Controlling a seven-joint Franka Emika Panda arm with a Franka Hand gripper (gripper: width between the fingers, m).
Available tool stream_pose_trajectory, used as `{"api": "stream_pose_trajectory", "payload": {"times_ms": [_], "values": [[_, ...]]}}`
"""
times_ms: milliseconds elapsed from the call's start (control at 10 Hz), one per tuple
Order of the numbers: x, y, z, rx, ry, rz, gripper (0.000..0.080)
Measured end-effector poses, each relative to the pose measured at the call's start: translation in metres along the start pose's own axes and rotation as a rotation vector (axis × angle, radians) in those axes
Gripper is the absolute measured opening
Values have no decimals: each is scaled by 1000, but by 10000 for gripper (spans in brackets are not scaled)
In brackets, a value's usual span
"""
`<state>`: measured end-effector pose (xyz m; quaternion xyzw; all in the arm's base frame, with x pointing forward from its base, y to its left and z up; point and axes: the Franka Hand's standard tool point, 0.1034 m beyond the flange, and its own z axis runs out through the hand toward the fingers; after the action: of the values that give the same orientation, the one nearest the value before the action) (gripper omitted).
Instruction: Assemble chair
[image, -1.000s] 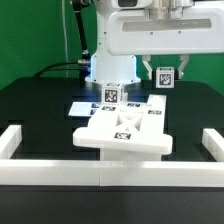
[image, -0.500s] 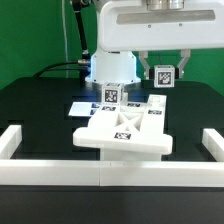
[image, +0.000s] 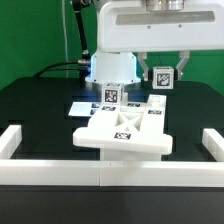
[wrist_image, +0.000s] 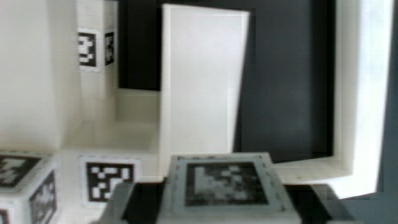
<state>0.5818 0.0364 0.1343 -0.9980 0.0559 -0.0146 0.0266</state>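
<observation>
On the black table (image: 40, 100), the end effector (image: 163, 74) grips a tagged white cube (image: 163, 76).

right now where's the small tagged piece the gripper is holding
In the exterior view the small tagged piece is in the air at upper right, clamped in the gripper, above and behind the big white seat slab on the table.

The chair (image: 124, 128) parts look like matt white plastic, smooth, with printed black-and-white tags. The desk (image: 40, 100) is matt black; the robot arm (image: 150, 30) shines glossy white.
</observation>
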Motion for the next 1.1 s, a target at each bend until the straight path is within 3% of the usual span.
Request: {"api": "stream_pose_trajectory", "payload": {"times_ms": [200,1100], "values": [[10,4,2,-5,4,2,282],[8,2,12,-13,0,2,282]]}}
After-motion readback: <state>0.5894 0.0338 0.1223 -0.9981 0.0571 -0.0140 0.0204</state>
